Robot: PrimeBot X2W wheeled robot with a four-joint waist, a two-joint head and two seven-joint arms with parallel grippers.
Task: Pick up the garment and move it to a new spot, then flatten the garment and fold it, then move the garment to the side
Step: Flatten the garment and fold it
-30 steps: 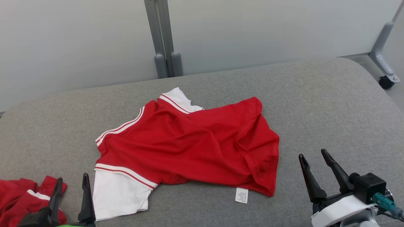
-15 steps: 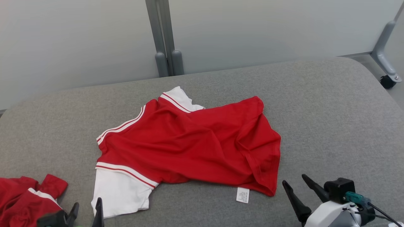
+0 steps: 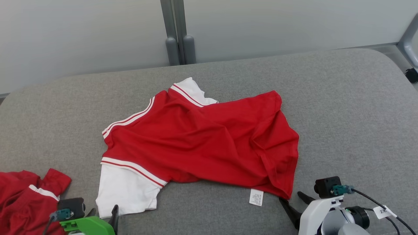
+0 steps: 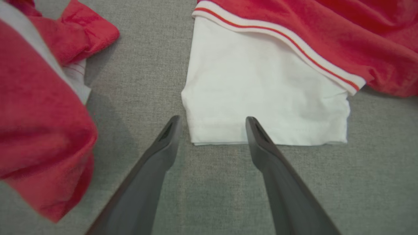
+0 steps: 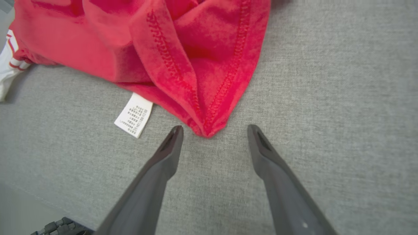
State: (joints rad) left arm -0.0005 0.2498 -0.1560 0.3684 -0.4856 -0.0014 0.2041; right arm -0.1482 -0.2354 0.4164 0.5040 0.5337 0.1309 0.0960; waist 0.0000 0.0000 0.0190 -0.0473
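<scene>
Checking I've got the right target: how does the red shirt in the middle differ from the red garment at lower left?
The middle shirt lies spread out, though wrinkled; the left garment is bunched in a heap. The middle shirt sits wholly in the head view; the left garment runs off its edge. Both are red with white trim, on the grey surface.

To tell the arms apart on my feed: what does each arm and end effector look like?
The left end effector and right end effector each have two long dark grey tapered fingers. The left carries a bright green bracket; the right has a white housing and a black cable with a white tag.
</scene>
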